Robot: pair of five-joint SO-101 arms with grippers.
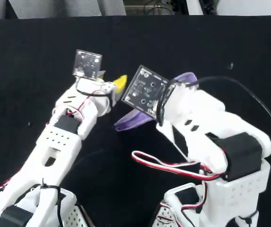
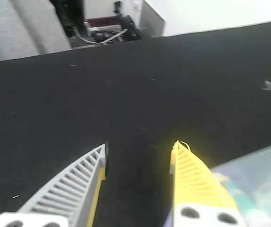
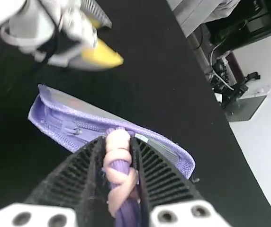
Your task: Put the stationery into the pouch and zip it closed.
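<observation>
- Soft, even light falls from above; the black table (image 2: 126,85) ahead of the left gripper (image 2: 140,147) swallows it and carries no clear shadows.
- Far beyond that gripper's spread fingers, the wall (image 2: 221,12) is washed out to plain white.
- The cord (image 3: 119,179) pinched in the right gripper (image 3: 116,139) is evenly lit.
- Just ahead of it, the pouch (image 3: 69,125) has a pale sheen along its edge.
- The white arms (image 1: 55,142) glare against the dark cloth.

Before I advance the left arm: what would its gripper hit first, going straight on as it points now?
Probably just the bare black table: the open left gripper points down at it with nothing between. The pouch lies off to the yellow finger's side, out of line.
</observation>
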